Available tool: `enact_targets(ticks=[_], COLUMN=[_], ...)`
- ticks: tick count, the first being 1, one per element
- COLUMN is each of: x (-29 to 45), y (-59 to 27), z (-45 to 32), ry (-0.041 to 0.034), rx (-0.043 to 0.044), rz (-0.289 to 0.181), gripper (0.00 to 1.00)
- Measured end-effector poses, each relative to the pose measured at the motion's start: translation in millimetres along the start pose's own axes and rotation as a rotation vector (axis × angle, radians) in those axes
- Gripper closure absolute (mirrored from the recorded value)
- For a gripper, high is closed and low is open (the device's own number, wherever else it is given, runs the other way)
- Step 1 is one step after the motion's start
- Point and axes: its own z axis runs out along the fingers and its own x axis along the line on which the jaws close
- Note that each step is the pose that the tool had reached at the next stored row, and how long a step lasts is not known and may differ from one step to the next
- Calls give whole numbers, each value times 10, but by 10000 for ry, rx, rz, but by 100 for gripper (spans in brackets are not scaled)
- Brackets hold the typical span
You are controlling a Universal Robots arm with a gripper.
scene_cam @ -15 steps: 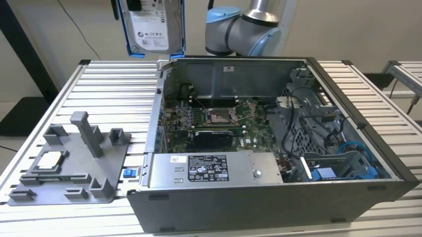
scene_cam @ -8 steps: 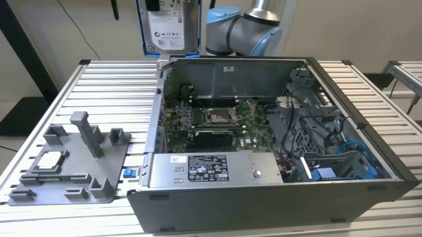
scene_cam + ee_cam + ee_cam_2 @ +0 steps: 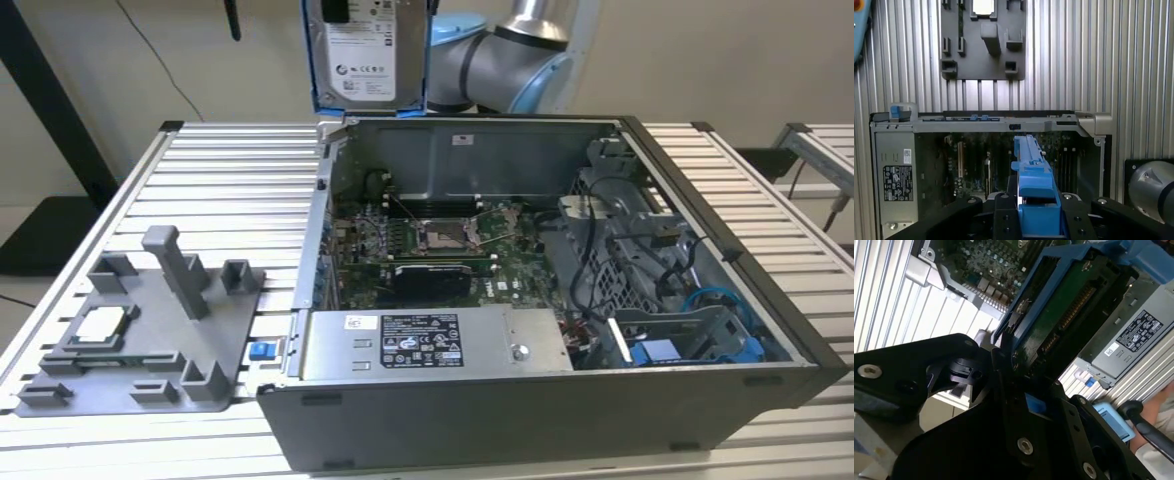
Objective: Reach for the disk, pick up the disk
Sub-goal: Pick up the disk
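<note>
Toward the exterior view's left, a grey plastic fixture (image 3: 160,372) lay on the ribbed metal table (image 3: 227,170), with a small square chip (image 3: 104,322) seated in it. Right of that, the disk (image 3: 363,50) hung upright, high above the rear corner of the open computer case (image 3: 534,425) and clear of it. Its white label faced the camera, framed by the blue bracket. Just right of the disk, the arm (image 3: 514,55) bent its grey and pale blue joints behind the case's back wall, wrist raised high. A grey metal box (image 3: 427,342) sat along the case's near edge. In the first wrist view, the gripper (image 3: 1035,200) was closed on the disk's blue bracket, clamping it from both sides above the open case.
</note>
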Motion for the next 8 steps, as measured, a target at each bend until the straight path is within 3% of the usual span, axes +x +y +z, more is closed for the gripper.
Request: enact_targets(ticks=[8], x=[-8], y=[-240], z=[1], ry=[0], rx=[-10], rz=[0], gripper=[100])
